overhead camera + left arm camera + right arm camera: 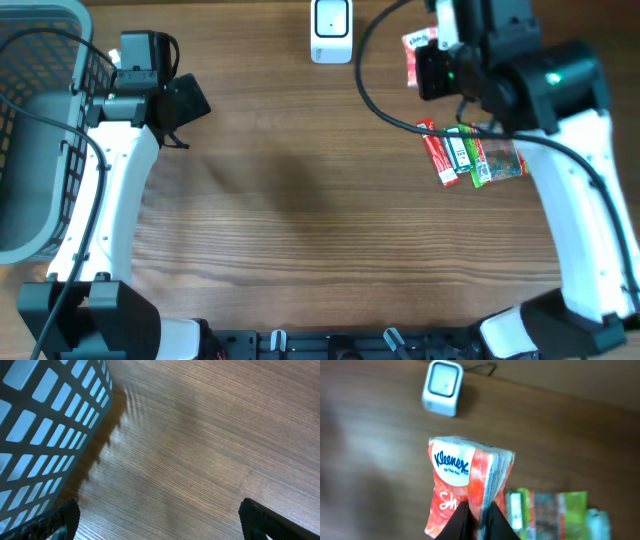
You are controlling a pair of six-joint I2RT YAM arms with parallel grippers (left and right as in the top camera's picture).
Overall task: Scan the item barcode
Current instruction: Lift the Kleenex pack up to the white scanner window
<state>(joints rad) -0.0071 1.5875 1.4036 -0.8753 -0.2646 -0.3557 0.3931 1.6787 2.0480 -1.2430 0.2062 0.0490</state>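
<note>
The right gripper pinches a red-and-white plastic tissue pack reading "Kleenex On The Go", centre frame, below the white boxy scanner at upper left. The left gripper is spread wide.

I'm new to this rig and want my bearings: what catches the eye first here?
The red-and-white Kleenex tissue pack stands out first, pinched at its edge by the right end effector above the table's far right. To its left, a small white barcode scanner stands at the far edge. A grey slatted basket fills the left side.
</note>
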